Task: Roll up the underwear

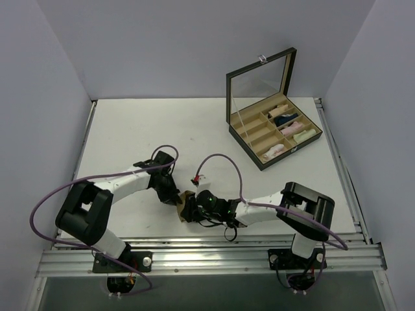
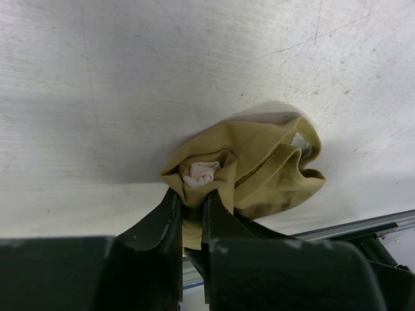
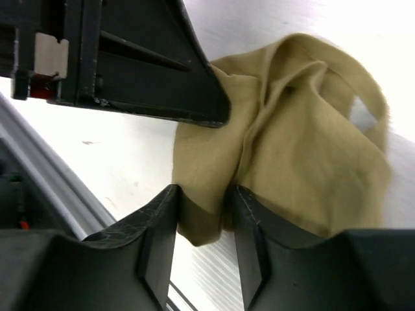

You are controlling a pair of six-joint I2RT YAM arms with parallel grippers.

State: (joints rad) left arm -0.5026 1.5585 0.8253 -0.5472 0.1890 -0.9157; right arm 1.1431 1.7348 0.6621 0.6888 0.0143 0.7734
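Overhead view: a white surface (image 1: 130, 129) with two black-and-white robot arms reaching in from the near edge. Their jaws meet over one small tan underwear (image 1: 186, 198).

One black box (image 1: 259, 159) stands well away from both sets of jaws, beyond them and to their right, with its glass lid (image 1: 258, 84) propped upright. Inside, tan dividers make two rows of narrow compartments; their number is too small to count. Five cloth rolls lie in them, one to a compartment:
- a pale pinkish roll (image 1: 280, 109), farthest from the jaws
- a dark navy roll (image 1: 286, 119)
- a pink roll (image 1: 290, 128)
- a mint-green roll (image 1: 304, 135)
- a whitish-pink roll (image 1: 273, 151), in the compartment nearest the jaws

The other compartments show only their tan lining.

Left wrist view: the left jaws are clenched on the near edge of the tan underwear (image 2: 259, 162). The cloth is bunched into a loose coil on the surface just past the fingertips. A pale wad (image 2: 201, 173) sits at the coil's centre, right above the pinch.

Right wrist view: a fold of the same underwear (image 3: 305, 129) hangs down between the right jaws, touching both inner faces. Whether those jaws are squeezing it or have let go cannot be told. One finger of the left jaws crosses just above them, its tip against the cloth.
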